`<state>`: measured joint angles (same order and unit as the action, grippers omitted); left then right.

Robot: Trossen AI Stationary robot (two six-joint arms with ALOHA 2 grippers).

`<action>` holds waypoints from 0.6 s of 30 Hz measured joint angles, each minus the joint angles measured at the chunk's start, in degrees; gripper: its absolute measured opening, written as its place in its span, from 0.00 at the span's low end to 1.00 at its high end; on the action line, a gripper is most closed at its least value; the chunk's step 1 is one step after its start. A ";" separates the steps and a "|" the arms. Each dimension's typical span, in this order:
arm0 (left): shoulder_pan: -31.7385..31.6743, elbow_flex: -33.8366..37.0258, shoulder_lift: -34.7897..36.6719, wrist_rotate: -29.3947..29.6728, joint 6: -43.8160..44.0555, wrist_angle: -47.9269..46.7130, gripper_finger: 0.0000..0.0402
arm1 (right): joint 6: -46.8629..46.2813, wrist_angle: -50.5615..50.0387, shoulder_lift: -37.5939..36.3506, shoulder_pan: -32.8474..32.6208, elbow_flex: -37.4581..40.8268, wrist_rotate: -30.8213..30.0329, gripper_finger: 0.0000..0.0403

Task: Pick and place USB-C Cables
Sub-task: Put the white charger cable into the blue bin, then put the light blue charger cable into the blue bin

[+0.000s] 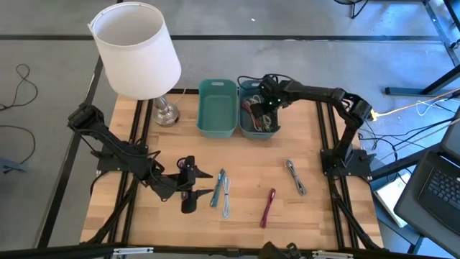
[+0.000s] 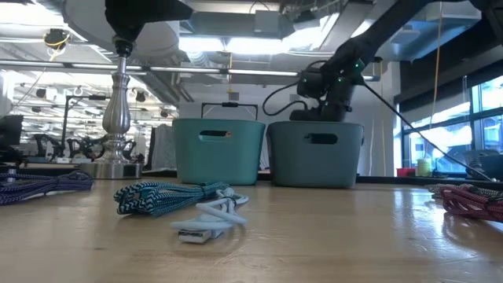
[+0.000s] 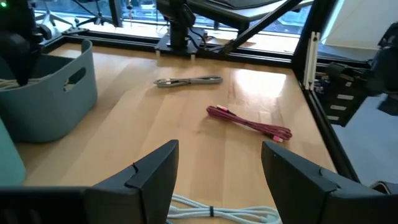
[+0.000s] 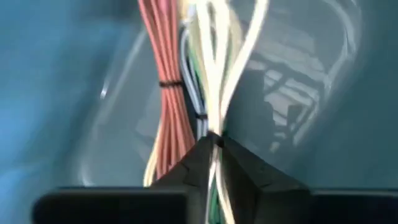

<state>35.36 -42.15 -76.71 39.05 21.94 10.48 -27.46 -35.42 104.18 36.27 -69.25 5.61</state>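
A cream USB-C cable [image 4: 214, 74], light and limp, hangs pinched mid-length in the right claw [image 4: 214, 142] inside the grey-blue bin [image 1: 259, 115] at twelve o'clock on the desk [image 1: 244, 162]. Grasp such bundles mid-length. The left claw [image 1: 188, 183] waits spread at eight o'clock beside a teal-and-white bundle [image 1: 221, 191].

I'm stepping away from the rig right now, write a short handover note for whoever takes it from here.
Right gripper: down in the right bin, fingers nearly closed on a cream cable; release not confirmed.
Left gripper: open, hovering over the table's front left, holding nothing.
Done: several cable bundles lie in the right bin; the left bin looks empty.
Left on the table: teal cable, white cable, magenta cable, grey cable, purple cable.
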 joint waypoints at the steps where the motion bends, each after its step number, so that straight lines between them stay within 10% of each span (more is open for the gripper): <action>1: -0.13 0.00 0.00 0.00 0.27 0.00 0.56 | 0.58 0.42 0.00 -0.02 -0.21 0.00 0.16; 11: -0.28 0.00 0.00 -0.88 0.33 -0.03 0.56 | 3.50 -0.16 -0.71 -0.48 -2.86 -0.17 0.47; 18: -0.27 0.00 -0.02 -3.71 3.84 -4.81 0.56 | 11.33 -2.39 -11.39 -6.86 -7.42 -12.96 0.50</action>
<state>35.09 -42.15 -76.73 35.34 25.79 5.67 -16.13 -37.81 92.79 29.41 -76.66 -7.36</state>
